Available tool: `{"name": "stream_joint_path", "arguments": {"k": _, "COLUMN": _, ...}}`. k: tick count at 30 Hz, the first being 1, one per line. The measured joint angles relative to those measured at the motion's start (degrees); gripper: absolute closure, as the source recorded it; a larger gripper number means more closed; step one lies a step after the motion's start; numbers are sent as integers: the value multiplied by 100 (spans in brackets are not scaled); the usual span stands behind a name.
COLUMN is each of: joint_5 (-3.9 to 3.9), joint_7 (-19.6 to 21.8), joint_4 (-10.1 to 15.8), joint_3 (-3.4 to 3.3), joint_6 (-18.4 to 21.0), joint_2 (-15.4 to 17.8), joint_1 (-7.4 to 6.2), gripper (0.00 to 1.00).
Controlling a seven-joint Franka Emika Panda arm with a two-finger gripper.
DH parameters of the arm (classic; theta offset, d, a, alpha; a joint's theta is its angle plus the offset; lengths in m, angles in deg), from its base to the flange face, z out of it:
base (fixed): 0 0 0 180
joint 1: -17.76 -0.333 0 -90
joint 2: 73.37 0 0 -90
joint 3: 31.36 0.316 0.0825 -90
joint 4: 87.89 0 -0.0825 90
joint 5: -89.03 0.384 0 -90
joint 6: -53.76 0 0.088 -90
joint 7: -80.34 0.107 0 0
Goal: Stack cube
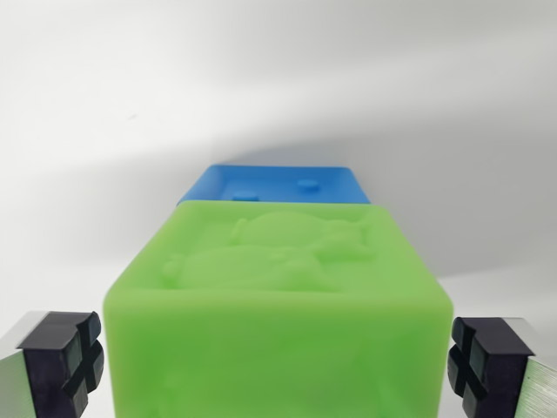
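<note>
You see the hand (277, 359) from above, its two black fingertips (63, 359) spread wide, one at each side of the green cube (278, 322). Both pads stand just beside the cube's side faces with a thin gap, so the hand holds nothing. The green cube has a raised relief on its side. Under it, the blue cube (283, 184) shows only a side face. Only the blue cube is on the white bench (104, 131).
</note>
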Motion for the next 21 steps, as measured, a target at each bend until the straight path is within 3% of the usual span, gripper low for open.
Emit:
{"name": "stream_joint_path", "arguments": {"k": 7, "joint_5": 18, "joint_7": -13, "joint_4": 24, "joint_3": 5, "joint_6": 175, "joint_2": 218, "joint_1": 1, "gripper": 0}}
{"name": "stream_joint_path", "arguments": {"k": 21, "joint_5": 117, "joint_7": -81, "joint_4": 77, "joint_3": 17, "joint_6": 881, "joint_2": 994, "joint_1": 0, "gripper": 0}}
